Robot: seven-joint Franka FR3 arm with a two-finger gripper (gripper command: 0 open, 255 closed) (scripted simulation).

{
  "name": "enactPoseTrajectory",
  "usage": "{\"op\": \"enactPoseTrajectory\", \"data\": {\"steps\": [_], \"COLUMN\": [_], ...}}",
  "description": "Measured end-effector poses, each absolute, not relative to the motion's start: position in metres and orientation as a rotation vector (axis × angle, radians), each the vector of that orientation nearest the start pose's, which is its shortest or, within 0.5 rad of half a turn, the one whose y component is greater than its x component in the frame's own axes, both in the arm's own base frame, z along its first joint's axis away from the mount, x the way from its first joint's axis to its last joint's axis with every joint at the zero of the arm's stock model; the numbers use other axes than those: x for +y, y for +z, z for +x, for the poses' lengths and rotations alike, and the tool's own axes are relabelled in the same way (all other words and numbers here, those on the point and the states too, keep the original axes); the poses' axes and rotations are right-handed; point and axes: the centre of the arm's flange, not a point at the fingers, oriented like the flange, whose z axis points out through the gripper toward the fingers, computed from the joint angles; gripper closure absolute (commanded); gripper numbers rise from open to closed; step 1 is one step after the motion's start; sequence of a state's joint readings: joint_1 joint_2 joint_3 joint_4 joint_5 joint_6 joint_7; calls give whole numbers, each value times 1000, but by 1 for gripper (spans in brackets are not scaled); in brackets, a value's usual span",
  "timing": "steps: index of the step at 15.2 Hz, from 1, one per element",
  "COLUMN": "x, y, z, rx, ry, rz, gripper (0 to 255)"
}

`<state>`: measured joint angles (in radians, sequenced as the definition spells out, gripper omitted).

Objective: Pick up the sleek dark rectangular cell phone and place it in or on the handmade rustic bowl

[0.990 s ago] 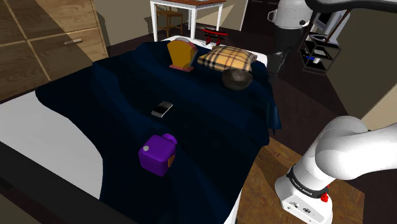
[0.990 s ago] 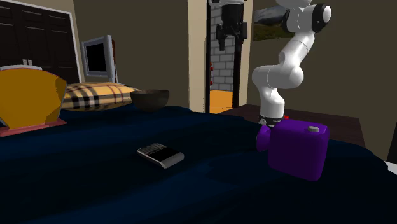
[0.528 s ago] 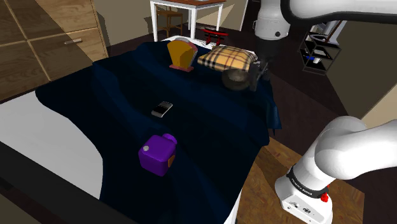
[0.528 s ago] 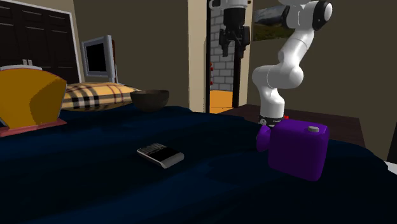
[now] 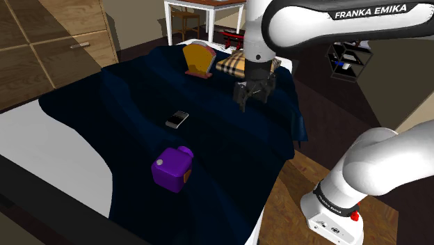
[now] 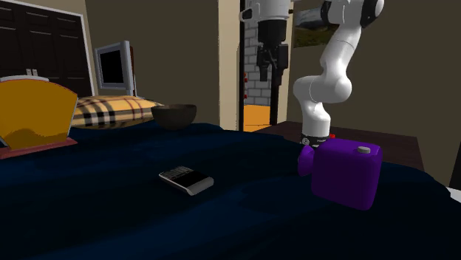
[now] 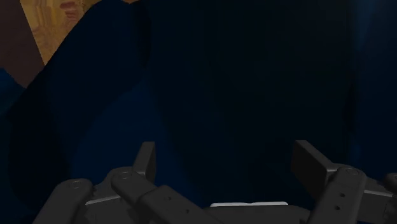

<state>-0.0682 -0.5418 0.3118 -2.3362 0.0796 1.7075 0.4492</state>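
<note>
While hanging wide open over the dark blue blanket (image 5: pixel 132 97), gripper (image 5: pixel 254 100) well apart from the phone (image 5: pixel 177 119), purple box (image 5: pixel 172 168) on the phone's near side, bowl (image 6: pixel 174 114) beside the plaid pillow (image 6: pixel 111 111), far back.

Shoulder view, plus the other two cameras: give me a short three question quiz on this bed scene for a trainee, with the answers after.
1. True or false: the pincer is gripping the cell phone.
2. What colour is the block lying on the blanket near the phone?
3. In the second exterior view, which sits closest to the bowl? A. the checked pillow B. the phone C. the block
Key: 1 false, the open pincer is empty and away from the phone; 2 purple; 3 A.
</note>
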Motion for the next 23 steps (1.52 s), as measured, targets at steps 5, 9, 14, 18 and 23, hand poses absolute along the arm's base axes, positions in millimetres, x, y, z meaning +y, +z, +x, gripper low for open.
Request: {"op": "enactPoseTrajectory", "data": {"steps": [5, 9, 14, 18, 23], "x": [150, 173, 195, 210, 213], "y": [488, 466, 438, 418, 393], "z": [411, 452, 502, 549, 609], "rx": [671, 853, 1073, 1247, 1455], "ry": [102, 86, 65, 48, 28], "rz": [-3173, -3123, -3045, -2969, -2864], "gripper": [0, 0, 0, 0, 0]}}
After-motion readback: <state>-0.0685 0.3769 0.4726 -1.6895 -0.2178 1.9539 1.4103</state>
